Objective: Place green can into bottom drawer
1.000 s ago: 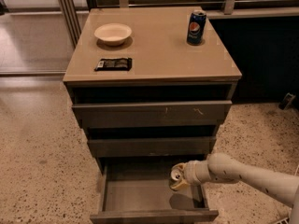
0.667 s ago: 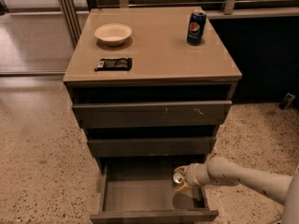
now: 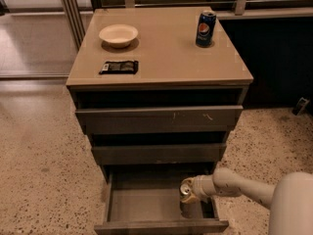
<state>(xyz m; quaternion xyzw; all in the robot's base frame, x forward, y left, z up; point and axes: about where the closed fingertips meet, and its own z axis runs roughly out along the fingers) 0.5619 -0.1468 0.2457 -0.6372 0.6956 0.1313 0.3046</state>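
Note:
The bottom drawer (image 3: 142, 204) is pulled out, the lowest of three grey-brown drawers. My gripper (image 3: 191, 190) reaches in from the right over the drawer's right part and is shut on the green can (image 3: 186, 188). Only the can's silver top and a bit of its side show; the rest is hidden by the gripper. The can hangs inside the drawer's opening, near its right wall. I cannot tell whether it touches the drawer floor.
On the cabinet top (image 3: 166, 53) stand a blue Pepsi can (image 3: 205, 29), a white bowl (image 3: 118, 35) and a dark snack packet (image 3: 119, 67). The two upper drawers (image 3: 159, 119) stick out slightly. Speckled floor lies on both sides.
The gripper with the can has sunk a little lower into the drawer and shifted slightly. Nothing on the cabinet top has moved.

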